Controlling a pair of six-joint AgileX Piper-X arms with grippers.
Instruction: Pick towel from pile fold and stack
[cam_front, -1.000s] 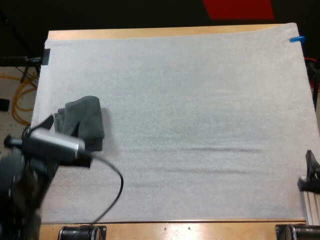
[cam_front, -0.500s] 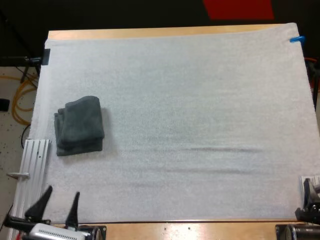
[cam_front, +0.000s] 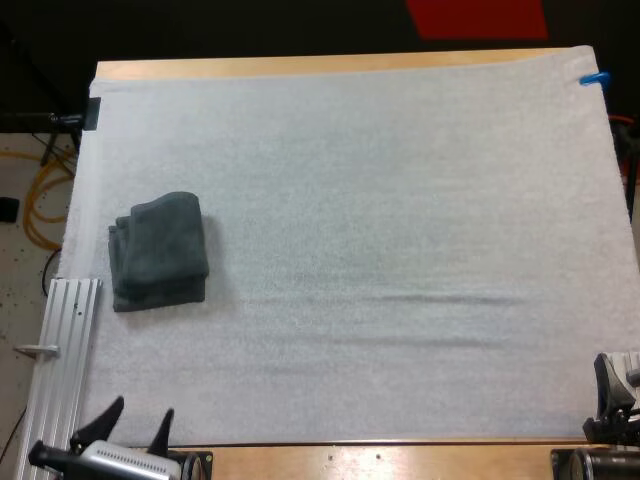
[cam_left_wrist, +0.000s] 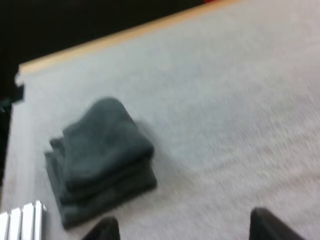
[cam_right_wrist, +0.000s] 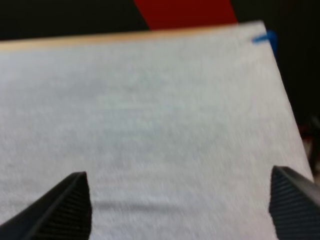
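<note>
Since half a second ago: left gripper (cam_front: 137, 418) has drawn a little further back toward the near edge of the mat (cam_front: 400, 200), now at its near left corner. A full second ago this arm was over the stack (cam_front: 160, 250); it is now well apart from it. Right gripper (cam_front: 612, 378) is nearly unchanged at the near right corner.

Left fingers (cam_left_wrist: 107, 227): apart, nothing between them, bare mat beneath. The left wrist view looks over the stack from the near side.

Right fingers (cam_right_wrist: 70, 200): spread wide, clear of any thing, over bare mat.

Stack: dark grey-green towels, folded, lying flat on the left part of the mat, near its left edge. Layers are visible along the near side, with the rounded fold on the far side. Nothing touches it.

Rail (cam_front: 60, 350): ribbed metal, lies along the mat's left edge, just nearer than the stack and just beside the left gripper.

Table (cam_front: 300, 66): wood shows beyond the mat's far edge.
</note>
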